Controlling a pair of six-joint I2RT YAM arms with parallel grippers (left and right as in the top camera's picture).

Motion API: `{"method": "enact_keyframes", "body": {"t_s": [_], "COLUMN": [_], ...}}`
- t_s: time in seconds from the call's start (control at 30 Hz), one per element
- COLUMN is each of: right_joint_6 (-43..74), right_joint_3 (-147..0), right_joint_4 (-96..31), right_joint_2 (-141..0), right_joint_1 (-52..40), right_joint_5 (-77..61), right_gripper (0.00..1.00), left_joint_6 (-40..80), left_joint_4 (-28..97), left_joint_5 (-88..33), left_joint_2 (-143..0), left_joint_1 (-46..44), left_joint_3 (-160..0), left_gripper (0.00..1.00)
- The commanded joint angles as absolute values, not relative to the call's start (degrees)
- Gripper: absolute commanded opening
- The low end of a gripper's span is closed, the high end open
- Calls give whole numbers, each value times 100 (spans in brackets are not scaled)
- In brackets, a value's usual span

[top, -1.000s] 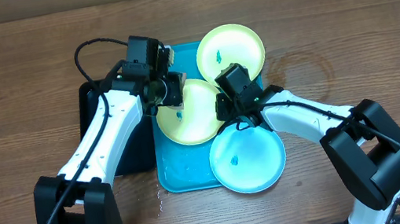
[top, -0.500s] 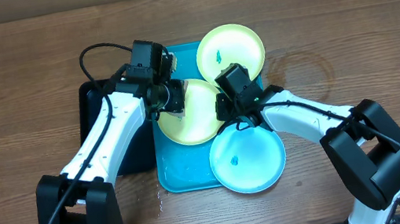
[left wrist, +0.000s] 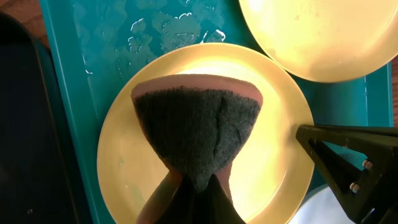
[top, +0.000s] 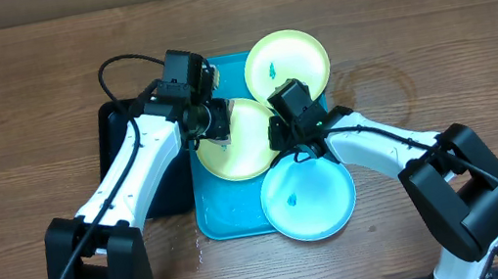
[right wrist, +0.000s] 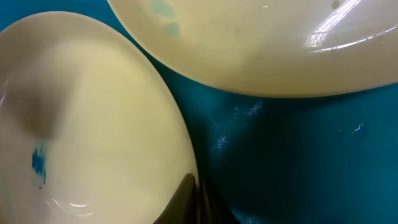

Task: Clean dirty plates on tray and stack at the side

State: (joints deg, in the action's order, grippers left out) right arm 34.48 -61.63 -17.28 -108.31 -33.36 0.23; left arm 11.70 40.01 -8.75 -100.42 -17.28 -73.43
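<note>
Pinching sponge (left wrist: 198, 124) in shut left tool (left wrist: 189, 194), above green plate (left wrist: 273, 155)

The left hand (top: 213, 125), with its dark green scouring sponge (left wrist: 198, 134), has slid a little toward the near edge of the turquoise rectangular plastic tray (top: 226, 217), farther over the middle lime-green round plastic plate (top: 249, 151). The black cable loop (top: 114, 66) seems slightly reshaped.
</note>
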Motion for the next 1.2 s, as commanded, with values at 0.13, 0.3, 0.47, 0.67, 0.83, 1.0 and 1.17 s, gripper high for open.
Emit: {"method": "enact_keyframes", "body": {"t_s": [0.13, 0.3, 0.47, 0.67, 0.83, 1.0, 1.17], "right_joint_6": [3454, 3452, 3452, 3452, 3452, 3452, 3452], "right_joint_3": [-6233, -6233, -6233, -6233, -6233, -6233, -6233], "right_joint_4": [-1765, -1765, -1765, -1767, -1767, -1767, -1765], "right_joint_2": [-10814, -10814, -10814, -10814, -10814, -10814, -10814], "right_joint_1": [-3315, -3315, -3315, -3315, -3315, -3315, -3315], "right_joint_5": [-8, -8, -8, -8, -8, -8, -8], "right_gripper": [4, 4, 4, 4, 4, 4, 4], "left_joint_6": [1223, 1201, 1170, 1166, 1160, 1164, 1184], "left_joint_4": [3892, 3824, 3809, 3857, 4145, 4460, 4493], "left_joint_5": [-834, -838, -834, -836, -834, -489, -379], "left_joint_2": [-10121, -10488, -10945, -10969, -10916, -10906, -10938], "left_joint_1": [-1772, -1772, -1769, -1728, -1726, -1728, -1730], "left_joint_3": [-7310, -7310, -7310, -7419, -7769, -8173, -8088], "left_gripper": [4, 4, 4, 4, 4, 4, 4]}}
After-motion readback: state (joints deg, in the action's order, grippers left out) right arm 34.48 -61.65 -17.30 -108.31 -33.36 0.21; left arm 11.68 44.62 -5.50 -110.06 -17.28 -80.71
